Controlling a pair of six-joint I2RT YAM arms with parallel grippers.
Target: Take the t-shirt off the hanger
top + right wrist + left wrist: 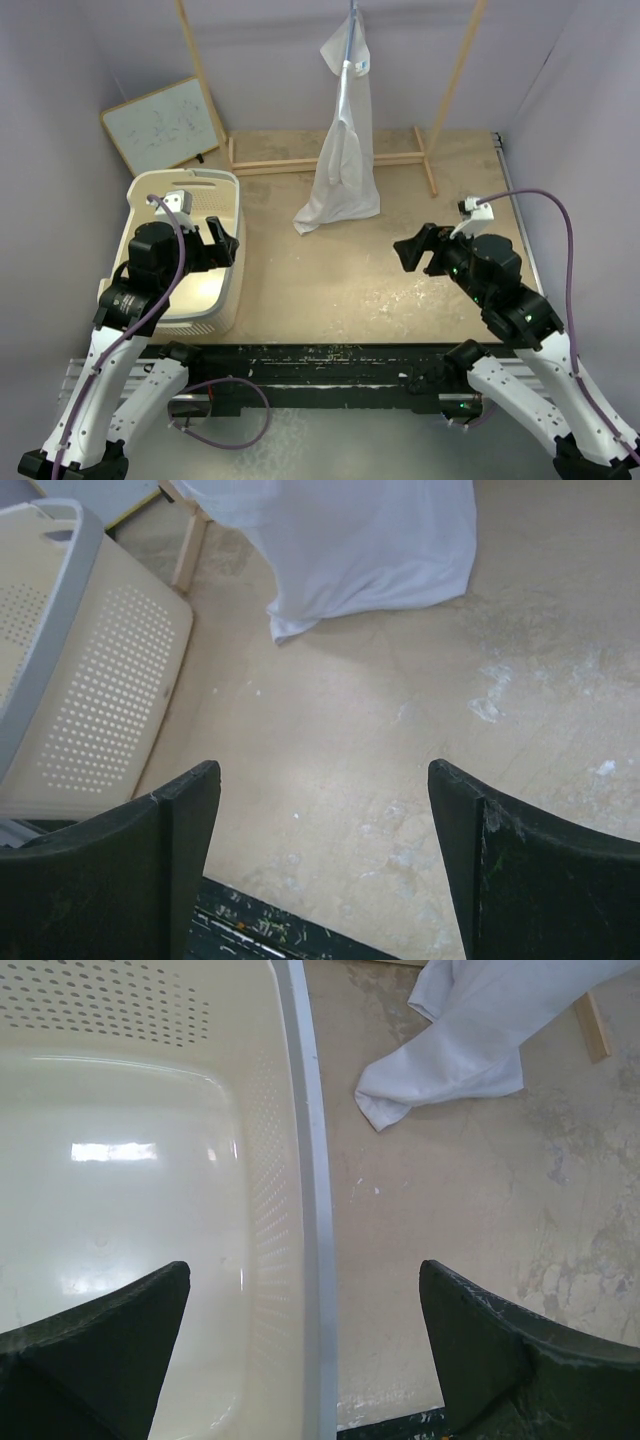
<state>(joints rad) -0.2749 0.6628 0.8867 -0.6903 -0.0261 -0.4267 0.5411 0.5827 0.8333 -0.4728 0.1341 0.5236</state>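
Note:
The white t-shirt [345, 160] hangs from the thin light-blue hanger [351, 25] at the top of the wooden rack, and its hem trails on the table. The hem also shows in the left wrist view as the t-shirt [470, 1030] and in the right wrist view as the t-shirt [360, 540]. My left gripper [228, 243] hovers open over the basket's right rim, well short of the shirt. My right gripper [412, 248] stands open above bare table to the shirt's right. Nothing lies between the jaws of the left gripper [303, 1270] or of the right gripper [325, 770].
A cream laundry basket [225, 290] stands at the left, with its grey rim [310, 1160] directly under my left jaws. The rack's wooden base bar [300, 163] and slanted poles [455, 75] frame the shirt. A small whiteboard [165, 125] leans at the back left.

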